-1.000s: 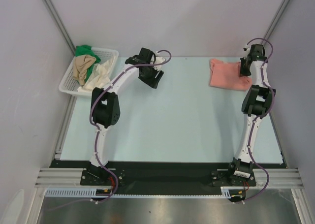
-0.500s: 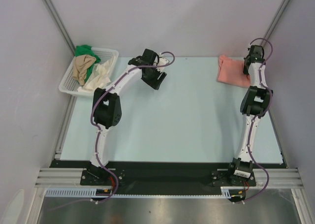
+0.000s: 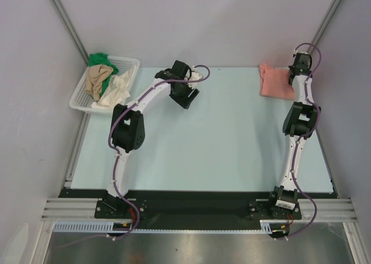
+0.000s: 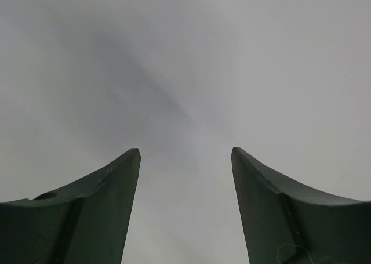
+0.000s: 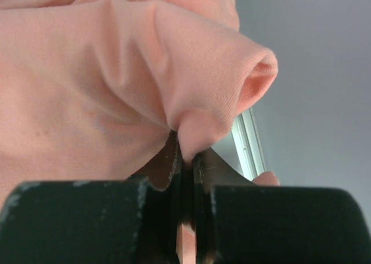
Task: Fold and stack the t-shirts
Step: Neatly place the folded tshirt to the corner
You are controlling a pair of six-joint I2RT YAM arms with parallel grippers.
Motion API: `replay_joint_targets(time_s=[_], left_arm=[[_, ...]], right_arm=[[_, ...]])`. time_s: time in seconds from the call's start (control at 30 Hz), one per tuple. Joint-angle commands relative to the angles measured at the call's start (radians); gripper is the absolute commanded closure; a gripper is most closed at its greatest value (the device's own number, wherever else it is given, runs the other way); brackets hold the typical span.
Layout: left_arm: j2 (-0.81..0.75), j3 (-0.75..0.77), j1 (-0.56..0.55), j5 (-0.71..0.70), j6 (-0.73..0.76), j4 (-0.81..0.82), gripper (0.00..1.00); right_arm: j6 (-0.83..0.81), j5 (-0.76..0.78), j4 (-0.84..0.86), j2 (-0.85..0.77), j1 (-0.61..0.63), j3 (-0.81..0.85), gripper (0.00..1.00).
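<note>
A salmon-pink t-shirt (image 3: 275, 82) lies bunched at the table's far right corner. My right gripper (image 3: 294, 72) is shut on a fold of that salmon-pink t-shirt (image 5: 116, 84), pinched between the fingers (image 5: 162, 165). Green (image 3: 99, 59), tan (image 3: 97, 78) and cream (image 3: 119, 85) t-shirts lie piled in a white lattice basket (image 3: 131, 61) at the far left. Over the far middle of the table, right of the basket, my left gripper (image 3: 184, 96) is open. In its wrist view the fingers (image 4: 110, 188) stand apart with only grey surface between them.
The pale blue table (image 3: 203, 142) is bounded by grey walls. A metal rail (image 5: 252, 139) runs along the table's right edge by the pink cloth. The arm bases sit on a black strip (image 3: 197, 203) at the near edge.
My right gripper has dragged the salmon-pink t-shirt rightward and toward the far right corner. The left gripper has drifted slightly right, away from the basket, staying open.
</note>
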Motion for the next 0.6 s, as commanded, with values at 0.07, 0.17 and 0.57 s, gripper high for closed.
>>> replay_joint_targets(time_s=[0.07,0.17,0.57], left_arm=[[-0.053,-0.007,-0.014,-0.023,0.027,0.005,0.3],[-0.059,-0.011,-0.014,-0.03,0.03,0.003,0.3],[-0.065,0.001,-0.014,-0.035,0.03,0.008,0.29]], right_arm=[[-0.033,0.069,0.095,0.008,0.003,0.054,1.0],[-0.039,0.097,0.106,0.008,0.009,0.054,1.0],[-0.042,0.201,0.155,-0.005,0.03,0.048,0.54]])
